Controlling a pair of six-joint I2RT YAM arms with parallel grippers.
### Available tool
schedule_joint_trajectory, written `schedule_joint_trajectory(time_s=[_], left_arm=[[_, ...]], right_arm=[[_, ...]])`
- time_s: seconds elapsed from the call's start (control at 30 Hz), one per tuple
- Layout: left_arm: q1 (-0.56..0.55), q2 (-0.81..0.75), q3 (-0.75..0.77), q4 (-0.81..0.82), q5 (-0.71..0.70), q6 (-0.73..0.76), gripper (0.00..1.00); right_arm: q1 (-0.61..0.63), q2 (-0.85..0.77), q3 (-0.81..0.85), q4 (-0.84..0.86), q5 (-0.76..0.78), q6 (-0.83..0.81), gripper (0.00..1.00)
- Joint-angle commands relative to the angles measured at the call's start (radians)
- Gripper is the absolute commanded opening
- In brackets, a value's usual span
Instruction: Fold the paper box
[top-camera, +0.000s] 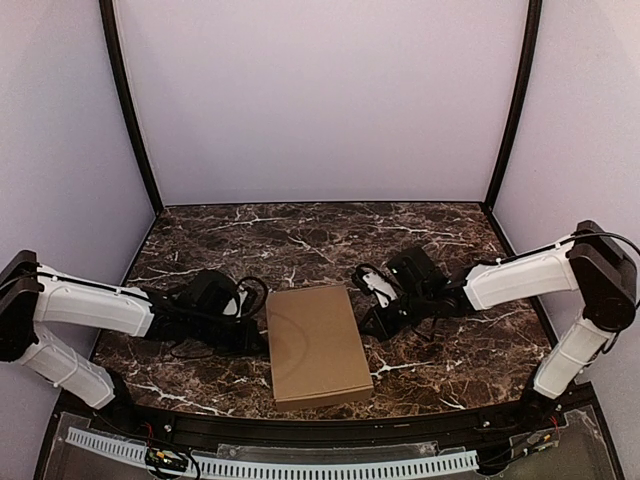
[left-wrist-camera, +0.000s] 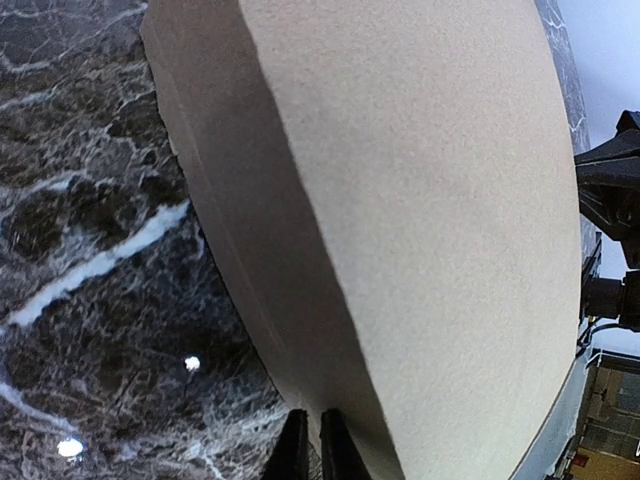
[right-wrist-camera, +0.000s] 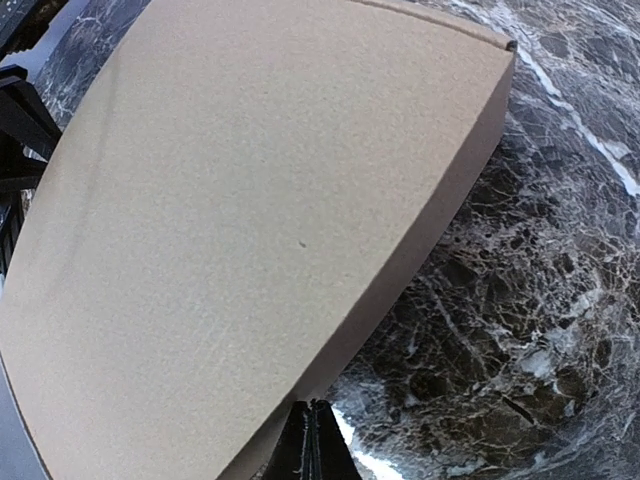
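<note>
Closest to us, we see the paper box (top-camera: 315, 343) on the table (top-camera: 440, 375). It is plain and brown. It is closed up into a low, flat box with its lid down. It lies flat on the dark marble top, in the middle, between the two arms. One short end is close to the near edge of the table, and the box is turned a little.

A bit farther back, the left gripper (top-camera: 250, 318) sits low, just beside the left long side of the box. In the left wrist view, we see its two fingers (left-wrist-camera: 296, 452) almost together, with only a thin slit between them. Nothing is held there. The side wall of the box rises right next to the tips. We cannot tell if they touch it.

The right gripper (top-camera: 373, 312) sits just beside the right long side of the box, near its far corner. In the right wrist view, its fingers (right-wrist-camera: 300, 452) are pressed together and hold nothing. The box edge is right by the tips, and we cannot tell if they touch.

Farthest back, we see more marble and then the pale purple walls (top-camera: 320, 100).
</note>
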Motion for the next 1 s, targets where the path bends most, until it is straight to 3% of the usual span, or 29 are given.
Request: schedule_joint_trajectory(time_s=[0.0,0.53,0.77,0.97], left_arm=[[0.002,0.062,0.062,0.081,0.012,0.026,0.05],[0.038,0.299,0.295,0.147,-0.106,0.098,0.03],[0.061,0.262,0.373,-0.009,-0.208,0.196,0.05],[0.062,0.157,0.423,-0.181,-0.337,0.294,0.18]], right_arm=[[-0.027,0.035,-0.029,0.107,-0.039,0.031,0.01],[-0.169,0.086,0.009,0.186,-0.076,0.018,0.02],[-0.216,0.039,0.019,0.137,-0.003,-0.02,0.04],[-0.224,-0.114,0.012,0.048,0.161,-0.076,0.14]])
